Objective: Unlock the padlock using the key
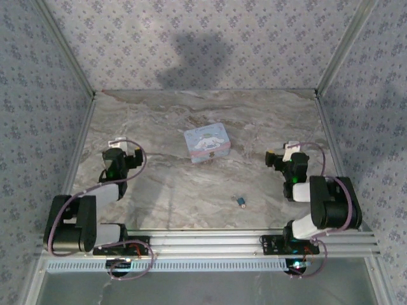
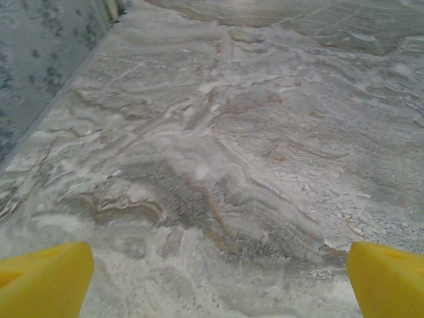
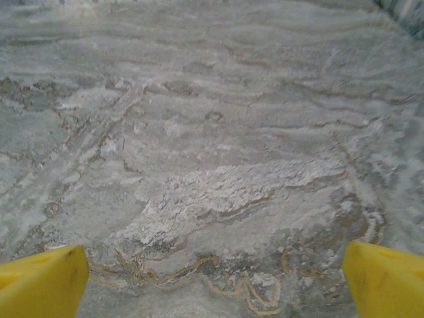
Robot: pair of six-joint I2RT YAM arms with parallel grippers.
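The padlock [image 1: 242,202], a tiny blue body with a small silvery part, lies on the marble table [image 1: 159,121] near the front edge, right of centre. The key is too small to pick out. My left gripper [image 1: 121,147] hovers at the left side, far from the padlock. Its yellow fingertips [image 2: 46,278] stand wide apart over bare marble, so my left gripper [image 2: 218,285] is open. My right gripper [image 1: 283,152] sits at the right, behind and to the right of the padlock. It is open too [image 3: 215,281], with fingertips [image 3: 384,278] spread and nothing between them.
A pale blue-and-pink cartoon-printed tin [image 1: 206,142] lies at the table's middle. Patterned walls [image 1: 38,95] close the left, back and right sides. An aluminium rail [image 1: 210,241] carries both arm bases along the front.
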